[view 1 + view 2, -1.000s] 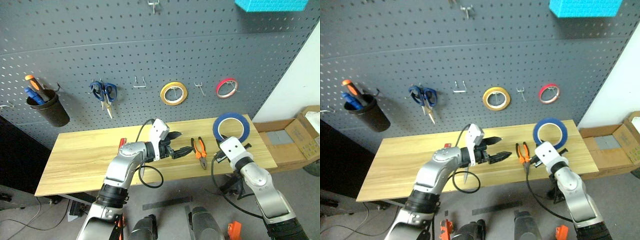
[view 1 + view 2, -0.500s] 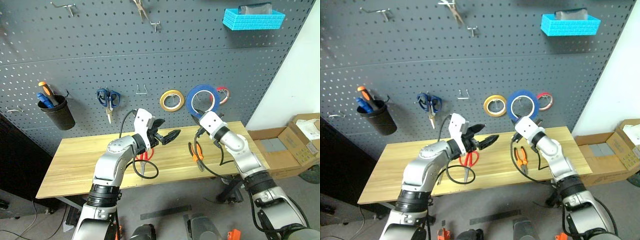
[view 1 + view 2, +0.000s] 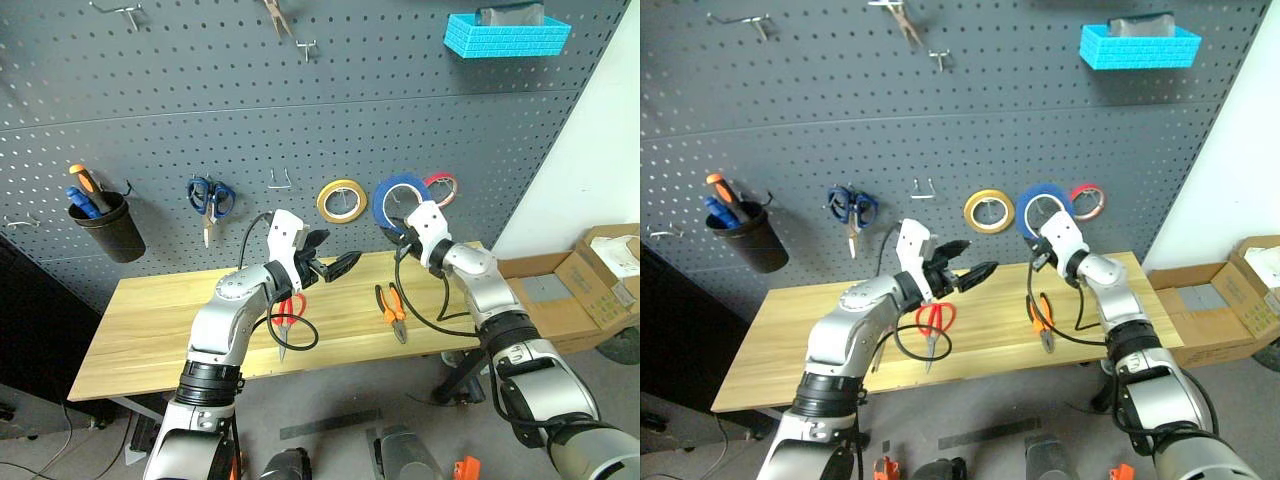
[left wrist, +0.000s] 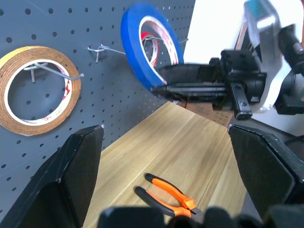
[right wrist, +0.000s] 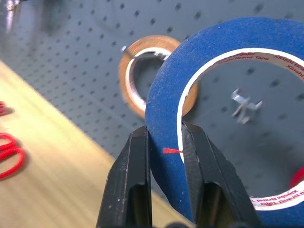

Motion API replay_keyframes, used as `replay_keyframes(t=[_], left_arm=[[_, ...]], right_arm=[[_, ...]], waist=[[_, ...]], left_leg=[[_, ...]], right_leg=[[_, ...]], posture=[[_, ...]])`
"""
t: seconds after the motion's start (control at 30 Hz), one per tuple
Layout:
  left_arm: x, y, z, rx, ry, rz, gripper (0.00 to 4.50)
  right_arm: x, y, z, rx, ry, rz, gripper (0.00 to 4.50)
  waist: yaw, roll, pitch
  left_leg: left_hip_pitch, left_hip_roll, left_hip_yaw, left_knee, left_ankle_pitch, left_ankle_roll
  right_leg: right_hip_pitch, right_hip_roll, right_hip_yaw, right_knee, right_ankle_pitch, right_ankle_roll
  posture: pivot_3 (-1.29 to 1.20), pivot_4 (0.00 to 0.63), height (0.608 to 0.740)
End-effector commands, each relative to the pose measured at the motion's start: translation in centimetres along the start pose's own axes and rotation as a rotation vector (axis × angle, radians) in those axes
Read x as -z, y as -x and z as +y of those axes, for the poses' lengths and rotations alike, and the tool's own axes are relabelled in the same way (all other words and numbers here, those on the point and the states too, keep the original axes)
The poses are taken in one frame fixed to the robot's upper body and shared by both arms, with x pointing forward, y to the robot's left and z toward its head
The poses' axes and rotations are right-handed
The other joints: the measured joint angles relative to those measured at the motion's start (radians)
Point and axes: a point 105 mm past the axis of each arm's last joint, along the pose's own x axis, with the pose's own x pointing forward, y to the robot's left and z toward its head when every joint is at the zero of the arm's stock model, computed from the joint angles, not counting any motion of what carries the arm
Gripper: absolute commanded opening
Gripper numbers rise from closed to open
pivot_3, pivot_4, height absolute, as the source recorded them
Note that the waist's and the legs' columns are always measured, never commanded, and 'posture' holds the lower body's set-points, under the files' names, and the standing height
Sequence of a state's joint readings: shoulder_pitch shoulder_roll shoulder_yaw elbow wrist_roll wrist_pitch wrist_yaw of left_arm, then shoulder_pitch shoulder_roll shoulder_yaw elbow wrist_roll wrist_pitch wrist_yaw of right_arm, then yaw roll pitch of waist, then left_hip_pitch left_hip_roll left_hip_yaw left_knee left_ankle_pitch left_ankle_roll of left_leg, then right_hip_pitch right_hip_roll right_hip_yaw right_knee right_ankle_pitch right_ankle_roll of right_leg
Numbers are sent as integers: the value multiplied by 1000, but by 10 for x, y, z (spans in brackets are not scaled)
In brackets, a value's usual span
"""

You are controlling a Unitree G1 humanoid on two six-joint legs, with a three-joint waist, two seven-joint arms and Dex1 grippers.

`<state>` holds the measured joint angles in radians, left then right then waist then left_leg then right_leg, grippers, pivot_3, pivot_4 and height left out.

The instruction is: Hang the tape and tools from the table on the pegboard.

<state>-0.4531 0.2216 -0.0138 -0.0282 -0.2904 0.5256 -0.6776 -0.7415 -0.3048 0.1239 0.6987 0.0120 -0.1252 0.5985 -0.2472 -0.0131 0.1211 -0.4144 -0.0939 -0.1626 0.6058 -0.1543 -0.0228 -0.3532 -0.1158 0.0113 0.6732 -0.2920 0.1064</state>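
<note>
Since a second ago we are seeing the right gripper carrying the blue tape up from the table to the dark, hole-dotted pegboard, between the yellow tape ring and the thin red tape ring.

From the head, the left gripper is hovering over the pale wooden top, jaws standing wide; red scissors and orange pliers are lying below.

In the left wrist view, the blue ring is tilting against a metal hook, pinched at its lower edge.

In the right wrist view, the black fingers are clamping the roll's smooth band, one inside the pale core, one outside.
</note>
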Motion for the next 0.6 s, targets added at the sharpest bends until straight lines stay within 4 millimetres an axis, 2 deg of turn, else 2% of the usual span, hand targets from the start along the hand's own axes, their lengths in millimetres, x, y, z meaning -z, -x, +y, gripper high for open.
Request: replay_keyframes(t=[0.03,0.27,0.3,0.37,0.47,0.6], left_arm=[[-16,-3,-2,15,-39,-52,4500],[-16,-5,-4,24,-39,-56,4500],[-16,-5,-4,26,-38,-56,4500],[-16,-5,-5,29,-35,-55,4500],[-9,-2,-7,31,-22,-39,4500],[24,11,-6,36,-73,72,4500]], right_arm=[[-14,1,-12,23,19,-38,1829],[-9,7,-13,35,26,-22,4235],[-7,8,-12,38,26,-17,4458],[-2,11,-12,54,21,2,4458],[16,18,-4,83,-30,88,4458],[43,28,20,106,-313,230,4458]], waist=[[0,0,0],[-1,5,-7],[-1,6,-8],[-1,6,-10],[0,6,-11],[-2,7,-11]], left_leg=[[0,0,0,0,0,0],[0,0,0,0,1,-1],[0,0,0,0,1,-1],[0,0,0,0,1,-1],[0,0,0,0,1,-1],[0,1,1,0,0,0]], right_leg=[[0,0,0,0,0,0],[0,0,0,0,0,0],[0,0,0,0,0,0],[0,0,0,0,0,0],[0,0,0,0,0,0],[-1,1,2,1,-1,-1]], posture=[[-191,17,740],[-201,18,740],[-203,19,740],[-205,21,740],[-207,41,740],[-210,76,740]])
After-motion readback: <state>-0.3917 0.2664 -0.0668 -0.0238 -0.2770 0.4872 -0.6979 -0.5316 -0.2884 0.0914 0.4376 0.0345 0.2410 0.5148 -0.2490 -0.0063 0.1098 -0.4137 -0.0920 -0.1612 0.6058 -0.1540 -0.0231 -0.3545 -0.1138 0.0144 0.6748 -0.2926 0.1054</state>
